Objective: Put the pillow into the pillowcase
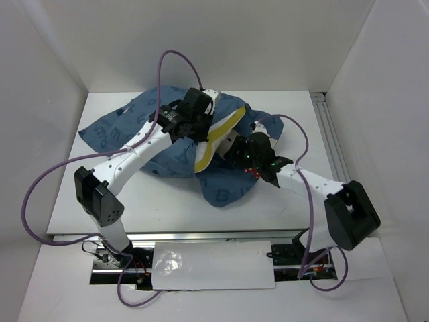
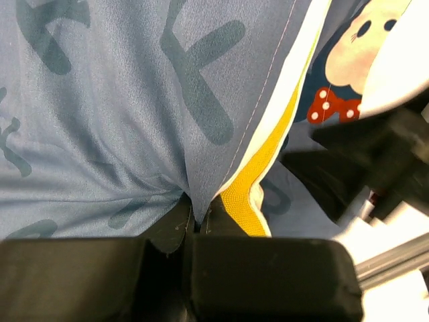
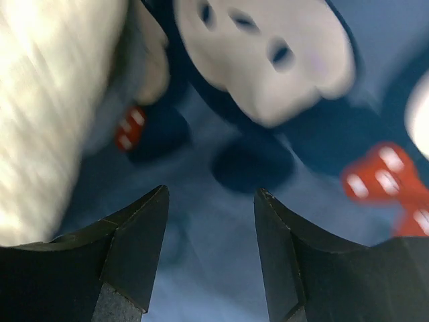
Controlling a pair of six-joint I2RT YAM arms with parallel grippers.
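Though arms hid much from above, one pillowcase (image 1: 114,127) lay on the table (image 1: 288,204), one pillow (image 1: 216,142) poking out. Left wrist: the left gripper (image 2: 196,225) pinched pillowcase cloth beside the pillow. Right wrist, blurred: the right gripper (image 3: 211,235) gaped, empty.

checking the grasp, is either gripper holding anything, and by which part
The left gripper is shut on the pillowcase, pinching its edge beside the pillow. The right gripper is open, holding nothing.
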